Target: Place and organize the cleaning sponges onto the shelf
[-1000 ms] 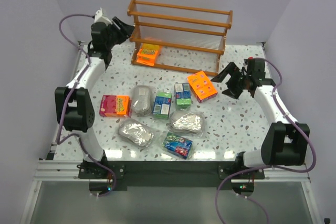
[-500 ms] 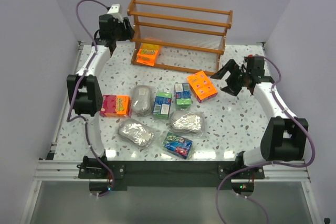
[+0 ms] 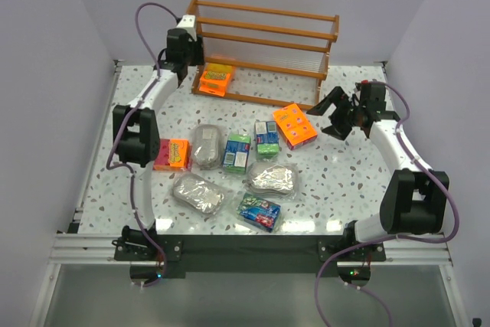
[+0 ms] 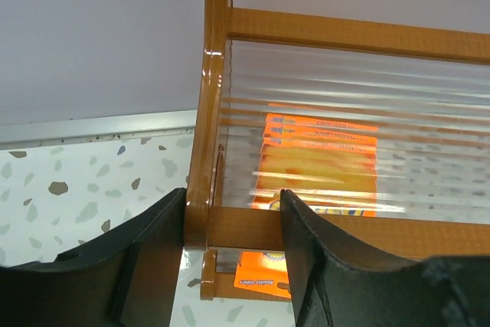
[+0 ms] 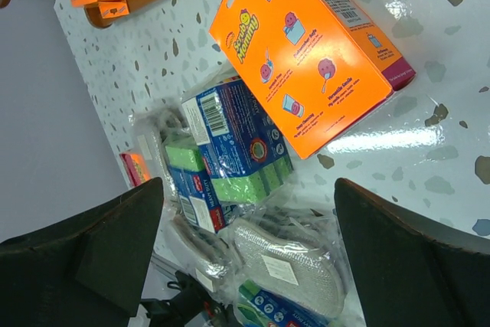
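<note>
Your left tool [image 4: 233, 212] sits at the left end of the orange-brown wooden three-tier shelf [image 4: 212, 97], jaws apart and gripping nothing. In the wrist view the corner post and a rail show in the gap, but you cannot tell whether either finger touches the wood.

One flat orange sponge pack [image 3: 217, 78] lies on the bottom tier at that end (seen mostly through the ribbed clear tier above it, so its print is smeared and its edges are hard to fix).

Your right tool [image 5: 249, 183] hangs released, jaws spread wide, above the white speckled surface [image 3: 337, 181], just beside a second flat orange-and-pink pack [image 5: 306, 59]. Near that lie a boxy green-and-blue pack with a white label [image 5: 230, 151] and an oval silvery-grey pack in clear wrap [image 5: 287, 266]. Another blue pack is cut off by the bottom edge of the right wrist view.

From above, the left arm's elbow covers the pink end of a third orange-and-pink pack [image 3: 174, 154]. Eight packs in all lie loose mid-surface, off the shelf.
</note>
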